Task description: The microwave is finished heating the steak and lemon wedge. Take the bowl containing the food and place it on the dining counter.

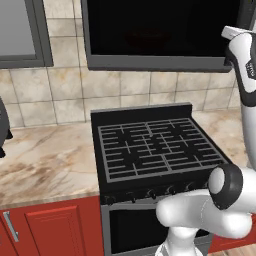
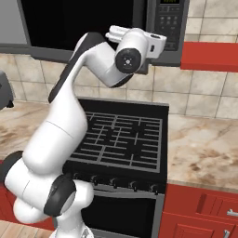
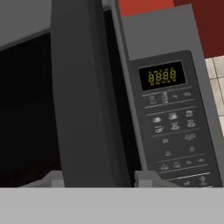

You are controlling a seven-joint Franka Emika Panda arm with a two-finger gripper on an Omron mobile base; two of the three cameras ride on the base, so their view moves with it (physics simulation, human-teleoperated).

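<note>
Tiled kitchen wall, marble counter (image 1: 45, 155) flanking black stove (image 1: 150, 147), open room above grates. Microwave (image 1: 155, 35) mounted over stove; door (image 3: 83, 96) edge stands slightly out from button panel (image 3: 175, 127). Gripper (image 3: 94, 177) straddles door's vertical edge, fingertips (image 3: 146, 177) either side; clenched or released cannot tell. Bowl hidden behind dark glass.

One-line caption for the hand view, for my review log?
Hand camera close on the microwave: jaws straddling the door handle, lit display and button panel beside it.
</note>
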